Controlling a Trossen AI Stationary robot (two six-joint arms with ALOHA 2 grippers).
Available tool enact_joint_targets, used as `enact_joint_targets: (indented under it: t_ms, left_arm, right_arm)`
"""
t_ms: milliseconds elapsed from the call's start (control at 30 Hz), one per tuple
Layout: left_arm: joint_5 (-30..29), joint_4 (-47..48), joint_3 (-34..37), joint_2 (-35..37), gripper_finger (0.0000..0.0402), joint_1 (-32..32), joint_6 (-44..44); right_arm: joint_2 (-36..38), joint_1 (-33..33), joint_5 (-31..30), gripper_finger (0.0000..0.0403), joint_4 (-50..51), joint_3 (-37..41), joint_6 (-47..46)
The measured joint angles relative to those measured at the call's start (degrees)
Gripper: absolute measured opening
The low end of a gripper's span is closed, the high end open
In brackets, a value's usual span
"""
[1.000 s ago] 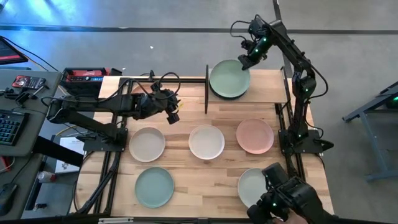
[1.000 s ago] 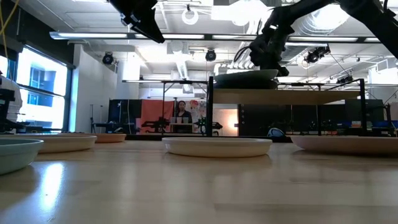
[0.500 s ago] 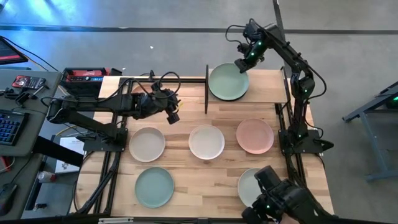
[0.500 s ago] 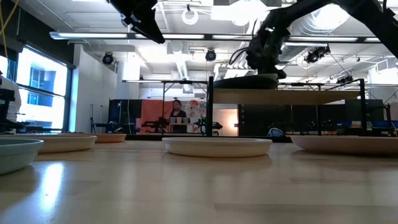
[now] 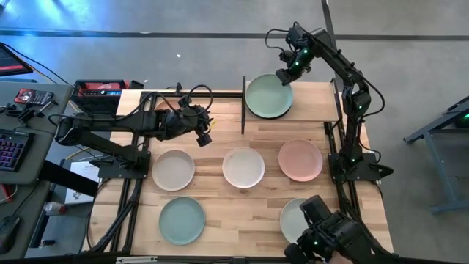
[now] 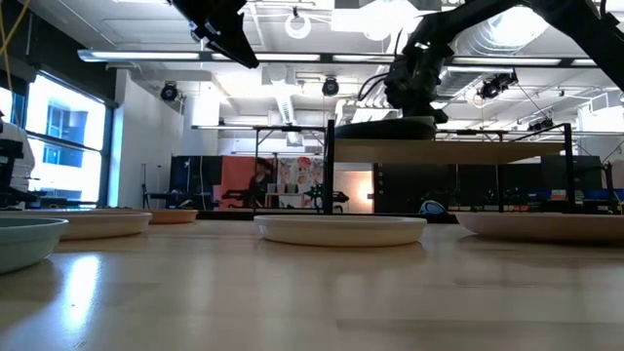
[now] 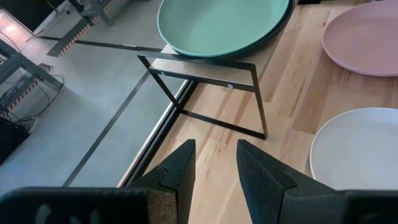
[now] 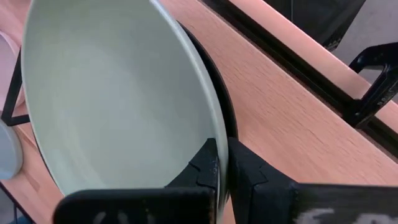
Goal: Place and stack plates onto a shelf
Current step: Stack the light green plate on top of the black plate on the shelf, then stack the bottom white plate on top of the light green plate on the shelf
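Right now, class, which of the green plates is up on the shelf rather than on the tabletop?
The mint green plate gripped at its rim by the right pincer lies on the shelf, over a black plate. The other green plates lie on the tabletop.

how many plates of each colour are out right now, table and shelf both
mint green plates: 3
cream plates: 2
pink plates: 2, one mostly hidden under the left arm
black plate: 1, beneath the shelf's green one
total: 8

Black plate [image 8: 219,87] on shelf [image 5: 314,95]: mostly hidden under mint plate [image 5: 269,95], only a rim sliver shows. Mint plate at 5 o'clock [image 5: 293,218] half covered by camera rig [image 5: 333,236].
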State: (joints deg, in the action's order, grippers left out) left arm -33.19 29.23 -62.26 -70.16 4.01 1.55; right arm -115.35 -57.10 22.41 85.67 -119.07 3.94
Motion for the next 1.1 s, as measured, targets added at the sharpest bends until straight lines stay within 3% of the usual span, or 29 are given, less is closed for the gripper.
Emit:
enact_joint_targets:
  t_ms: [200,567,1100]
  left_arm:
    - [0.0,0.0,0.0,0.0,0.0106,0.0,0.0]
    - [0.0,0.0,0.0,0.0,0.0106,0.0,0.0]
    - [0.1,0.0,0.0,0.0,0.0106,-0.1,-2.4]
  right_arm:
    - [0.0,0.0,0.0,0.0013,0.8,0.0,-0.1]
    - [0.0,-0.3,0.3,0.0109,2.2,-1.1,-2.4]
    - [0.7,-0.9,2.3,0.0117,4.4,-9.5,-5.9]
